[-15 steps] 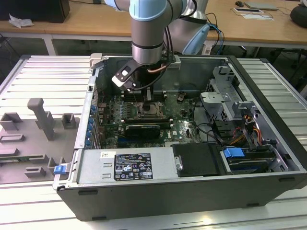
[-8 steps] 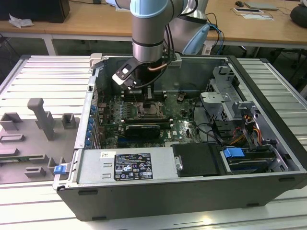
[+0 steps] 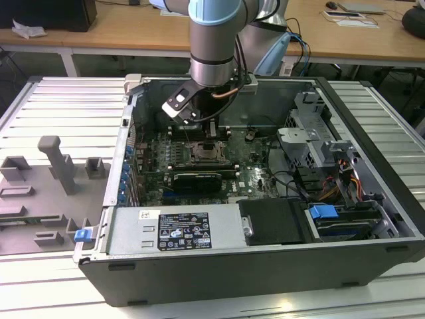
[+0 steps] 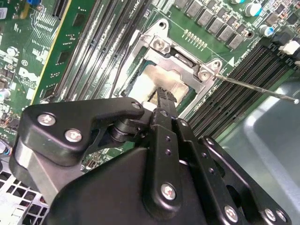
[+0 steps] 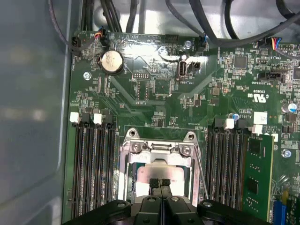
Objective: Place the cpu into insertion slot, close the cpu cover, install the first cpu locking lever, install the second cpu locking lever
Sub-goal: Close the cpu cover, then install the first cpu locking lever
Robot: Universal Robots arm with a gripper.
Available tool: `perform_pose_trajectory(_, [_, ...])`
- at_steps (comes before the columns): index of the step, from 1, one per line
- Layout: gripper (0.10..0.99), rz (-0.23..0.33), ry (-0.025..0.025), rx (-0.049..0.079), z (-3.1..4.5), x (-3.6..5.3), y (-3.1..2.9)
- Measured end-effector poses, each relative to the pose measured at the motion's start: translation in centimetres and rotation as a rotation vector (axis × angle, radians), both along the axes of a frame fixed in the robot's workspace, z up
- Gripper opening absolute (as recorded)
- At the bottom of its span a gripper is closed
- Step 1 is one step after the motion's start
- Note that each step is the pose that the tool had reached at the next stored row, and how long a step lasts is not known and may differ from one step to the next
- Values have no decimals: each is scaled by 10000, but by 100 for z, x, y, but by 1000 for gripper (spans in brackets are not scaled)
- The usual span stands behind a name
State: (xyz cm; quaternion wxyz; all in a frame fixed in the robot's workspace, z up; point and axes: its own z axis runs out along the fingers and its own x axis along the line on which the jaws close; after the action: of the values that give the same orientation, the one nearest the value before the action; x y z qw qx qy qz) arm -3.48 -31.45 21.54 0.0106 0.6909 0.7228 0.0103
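Observation:
The cpu (image 5: 161, 169) lies in the insertion slot (image 5: 123, 174), its pale top showing through the cut-out of the cpu cover (image 5: 157, 149), which lies flat over it. My gripper (image 5: 159, 182) hangs just above the chip's middle, fingers shut together with nothing between them. In the second wrist view the gripper (image 4: 164, 95) points down at the cpu (image 4: 161, 77) inside the silver cpu cover (image 4: 180, 58). A thin wire locking lever (image 4: 262, 90) sticks out free from one side of the socket, over the memory slots. In the exterior view the gripper (image 3: 211, 143) is over the socket (image 3: 209, 154).
Long black memory slots (image 5: 91, 164) flank the socket on both sides. A green card (image 5: 257, 173) stands beyond one bank. A black ribbed card (image 3: 197, 178), cables and a drive cage (image 3: 312, 139) sit inside the case. A grey fixture (image 3: 53, 179) lies at the exterior view's left.

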Motion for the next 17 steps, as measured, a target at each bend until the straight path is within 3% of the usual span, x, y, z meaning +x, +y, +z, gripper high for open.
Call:
perform_pose_trajectory(4, [106,-1,1,-3,9,1,0])
perform_pose_trajectory(13, [106,-1,0,-1,146,1,0])
perform_pose_trajectory(17, [106,-1,0,-2,320,2,0])
